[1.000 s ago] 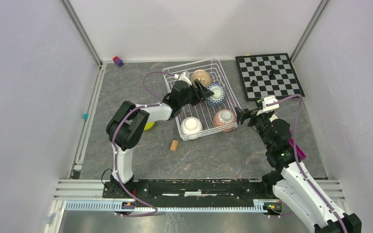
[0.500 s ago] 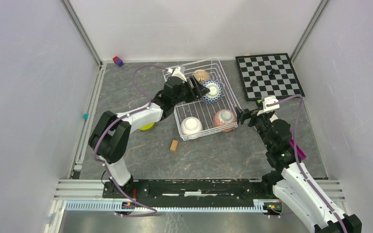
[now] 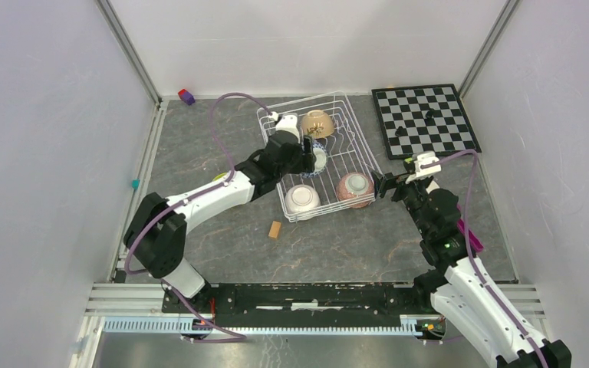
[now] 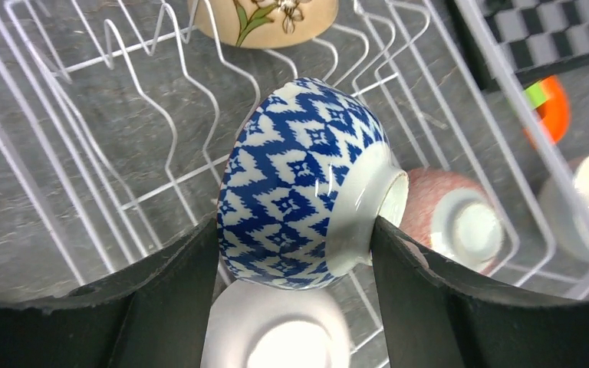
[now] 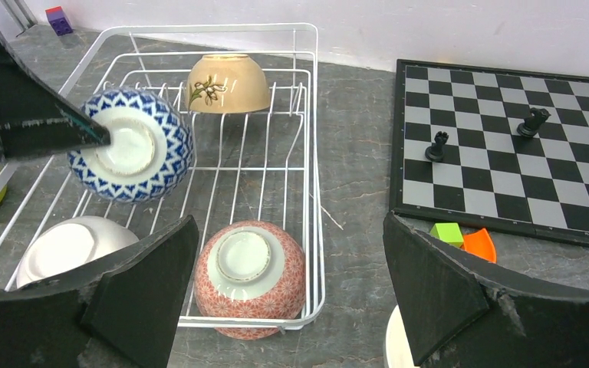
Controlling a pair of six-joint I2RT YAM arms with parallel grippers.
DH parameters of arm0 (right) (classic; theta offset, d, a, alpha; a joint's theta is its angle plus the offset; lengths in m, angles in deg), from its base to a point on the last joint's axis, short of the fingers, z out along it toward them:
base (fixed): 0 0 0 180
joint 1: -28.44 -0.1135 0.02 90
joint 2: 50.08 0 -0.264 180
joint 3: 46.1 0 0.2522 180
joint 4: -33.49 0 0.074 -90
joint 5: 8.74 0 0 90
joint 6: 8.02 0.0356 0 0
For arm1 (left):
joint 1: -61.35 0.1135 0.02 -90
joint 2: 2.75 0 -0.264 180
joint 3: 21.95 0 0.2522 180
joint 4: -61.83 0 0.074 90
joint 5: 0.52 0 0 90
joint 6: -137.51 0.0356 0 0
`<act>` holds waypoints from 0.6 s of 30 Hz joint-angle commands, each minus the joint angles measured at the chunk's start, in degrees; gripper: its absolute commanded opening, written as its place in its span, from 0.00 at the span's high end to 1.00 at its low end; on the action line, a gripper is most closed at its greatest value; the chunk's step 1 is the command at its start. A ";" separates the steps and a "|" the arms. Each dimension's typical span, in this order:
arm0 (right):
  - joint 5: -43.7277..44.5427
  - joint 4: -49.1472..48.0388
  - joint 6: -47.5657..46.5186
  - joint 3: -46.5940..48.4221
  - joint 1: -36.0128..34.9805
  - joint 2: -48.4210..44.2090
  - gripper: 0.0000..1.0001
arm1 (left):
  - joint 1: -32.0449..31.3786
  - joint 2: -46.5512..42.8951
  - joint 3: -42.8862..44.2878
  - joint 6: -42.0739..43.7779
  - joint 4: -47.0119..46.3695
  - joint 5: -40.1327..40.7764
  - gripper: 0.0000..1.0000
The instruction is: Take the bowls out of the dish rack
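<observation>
Grey marbled tabletop walled in white: a blue-and-white patterned ceramic bowl (image 3: 319,159) is held over the white wire dish rack (image 3: 307,102).

From above, the left gripper (image 3: 310,157) is closed on that bowl near the rack's middle. A beige flowered bowl (image 3: 317,123) is seen at the far end, a plain white bowl (image 3: 302,199) and a pink-red speckled bowl (image 3: 354,188) at the near end. The right gripper (image 3: 387,184) is parked just right of the rack. On the left wrist camera, the bowl is seen pinched on its side, one finger inside the rim and one at the foot, above the tines. On the right wrist camera, wide-spread, empty jaws are shown. The glazed bowl could slip from so narrow a pinch, or catch a tine or the side wall and drag the rack. Compared with half a second ago, the bowl has been carried left and nearer.
</observation>
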 commanded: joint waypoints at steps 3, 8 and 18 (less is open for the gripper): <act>-0.10 0.74 0.62 1.73 -0.07 -1.75 0.03 | -5.55 0.38 6.09 15.94 4.50 16.47 0.42; 0.37 1.76 0.45 1.82 -0.05 -2.71 0.03 | -7.40 5.27 12.08 19.49 8.65 19.94 0.41; 2.48 3.77 -0.84 1.83 -0.06 -5.03 0.03 | -11.28 15.56 23.11 25.72 15.11 26.32 0.40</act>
